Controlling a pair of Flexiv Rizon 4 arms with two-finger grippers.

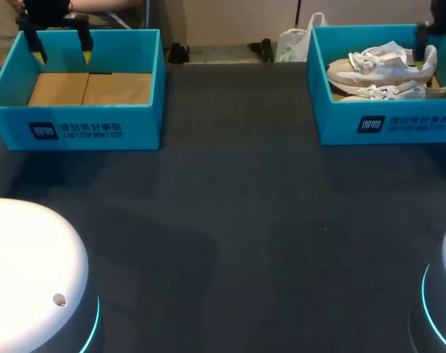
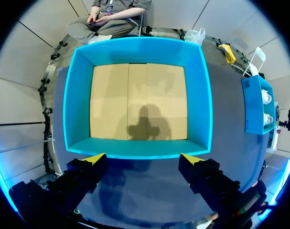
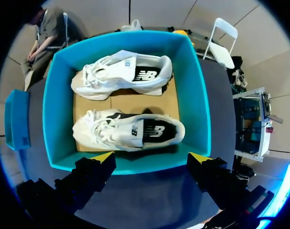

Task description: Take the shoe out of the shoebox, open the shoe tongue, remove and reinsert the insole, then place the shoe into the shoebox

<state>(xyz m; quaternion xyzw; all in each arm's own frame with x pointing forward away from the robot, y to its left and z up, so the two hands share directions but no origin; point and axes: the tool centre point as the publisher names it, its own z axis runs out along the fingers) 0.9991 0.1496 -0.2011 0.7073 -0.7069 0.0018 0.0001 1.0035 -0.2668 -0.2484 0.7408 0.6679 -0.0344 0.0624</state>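
Nothing of the task looks done yet: the nearer sneaker (image 3: 128,130) and the farther sneaker (image 3: 123,74), both white, lie side by side in the right shoebox (image 3: 197,95), insoles in place. The right gripper (image 3: 152,157) hovers over that box, fingers apart and empty. The left gripper (image 2: 142,157), likewise spread, hangs above the left shoebox (image 2: 75,95), which holds no shoe. Every step remains.

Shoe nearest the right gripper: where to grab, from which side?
Likely the heel collar of the nearer shoe, from straight above: one finger in the opening, one outside. It sits sole-down, mouth up, and the shoebox walls block a sideways approach. The right gripper is open above the box edge.
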